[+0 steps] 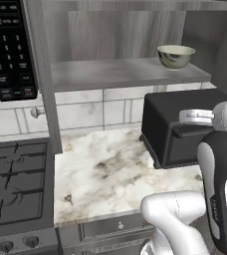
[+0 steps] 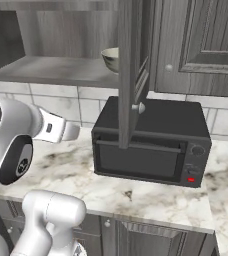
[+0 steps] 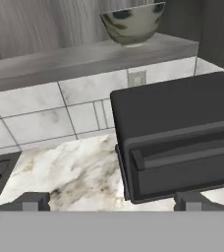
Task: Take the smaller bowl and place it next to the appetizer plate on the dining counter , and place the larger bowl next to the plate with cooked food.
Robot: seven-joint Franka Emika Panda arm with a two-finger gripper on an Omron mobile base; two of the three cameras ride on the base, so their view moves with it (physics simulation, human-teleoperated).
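The smaller bowl sits upright on the open cabinet shelf, close to the shelf's front lip and toward its right end, with bare shelf board stretching well to its left. In the hand view the bowl is whole just below the top edge, so its rim can be seen there, and in the right base view an open cabinet door stands edge-on in front of it and hides all but a sliver of the bowl. Directly below the shelf's right end a black toaster oven stands on the marble tabletop, pushed back near the tiled wall; its flat top leaves a gap of free air under the shelf. To the left of the oven the tabletop is open marble as far as the stovetop, whose edge meets the marble in a straight seam, and a microwave hangs above the stove, cut off by the picture's left side. The front edge of the tabletop runs above grey drawers. The end effector shows as two dark fingertips low in the hand view, spread wide apart with nothing between them, held well short of the oven and below shelf height. In the left base view the arm's white wrist overlaps the oven's right side and hides that corner.
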